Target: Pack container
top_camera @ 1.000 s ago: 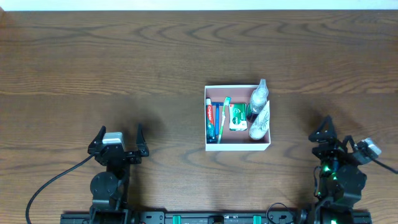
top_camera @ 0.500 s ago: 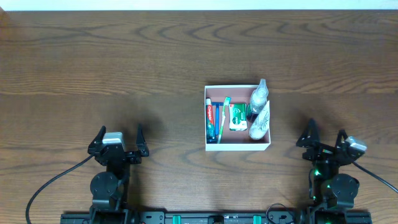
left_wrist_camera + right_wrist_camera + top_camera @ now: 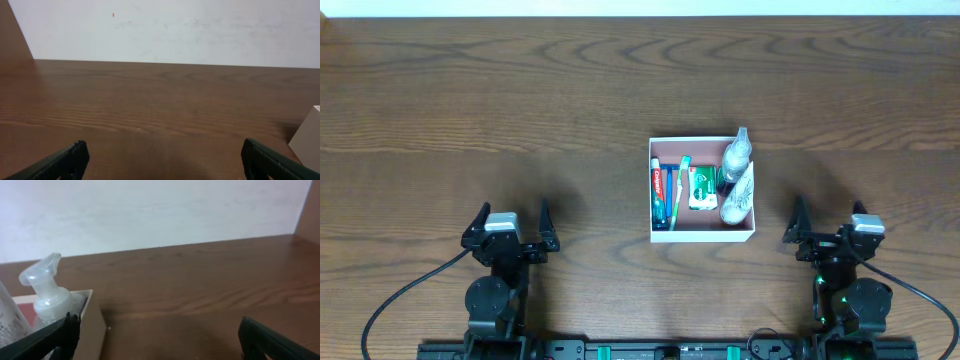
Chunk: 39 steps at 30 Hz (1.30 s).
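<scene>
Near edge: left claw, right claw, both spread wide, empty. Mid-bench: container holding toothpaste, toothbrush, green packet, pump bottle. Looks packed; park claws clear of box wall, no nudging.

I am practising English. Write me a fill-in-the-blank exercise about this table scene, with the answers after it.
1. The left gripper and the right gripper are both ___.
2. The toothpaste lies ___ the container.
3. The packet beside the toothbrush is green and ___.
Answers: open; inside; white.
</scene>
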Motion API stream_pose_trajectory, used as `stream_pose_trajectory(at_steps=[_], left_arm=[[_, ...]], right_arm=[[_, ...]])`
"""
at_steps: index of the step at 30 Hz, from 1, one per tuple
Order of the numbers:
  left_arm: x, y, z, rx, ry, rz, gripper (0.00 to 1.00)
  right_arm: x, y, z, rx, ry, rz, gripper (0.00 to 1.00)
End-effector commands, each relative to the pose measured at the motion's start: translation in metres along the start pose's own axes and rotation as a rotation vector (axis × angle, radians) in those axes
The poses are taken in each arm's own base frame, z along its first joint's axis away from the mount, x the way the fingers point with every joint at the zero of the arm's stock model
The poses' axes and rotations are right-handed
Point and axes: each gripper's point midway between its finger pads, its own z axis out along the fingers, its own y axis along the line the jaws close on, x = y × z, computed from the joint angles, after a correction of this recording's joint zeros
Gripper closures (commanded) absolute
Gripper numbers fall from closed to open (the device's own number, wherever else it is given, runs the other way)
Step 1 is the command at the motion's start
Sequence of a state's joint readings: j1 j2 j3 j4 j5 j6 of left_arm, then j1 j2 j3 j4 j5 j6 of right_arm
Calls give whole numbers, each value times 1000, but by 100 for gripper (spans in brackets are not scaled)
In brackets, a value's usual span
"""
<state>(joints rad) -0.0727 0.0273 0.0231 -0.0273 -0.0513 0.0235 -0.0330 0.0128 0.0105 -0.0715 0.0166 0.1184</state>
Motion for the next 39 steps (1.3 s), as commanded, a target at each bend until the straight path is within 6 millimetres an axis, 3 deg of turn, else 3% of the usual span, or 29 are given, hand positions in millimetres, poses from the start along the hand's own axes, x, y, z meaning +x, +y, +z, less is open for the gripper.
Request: stream_pose_trajectory(at_steps=[1, 39], left_arm=[[20, 3, 1, -15, 61, 12, 2], [20, 3, 1, -15, 61, 12, 2]], right_arm=[[2, 3, 0, -16, 1, -104, 1], [2, 3, 0, -16, 1, -124, 1]])
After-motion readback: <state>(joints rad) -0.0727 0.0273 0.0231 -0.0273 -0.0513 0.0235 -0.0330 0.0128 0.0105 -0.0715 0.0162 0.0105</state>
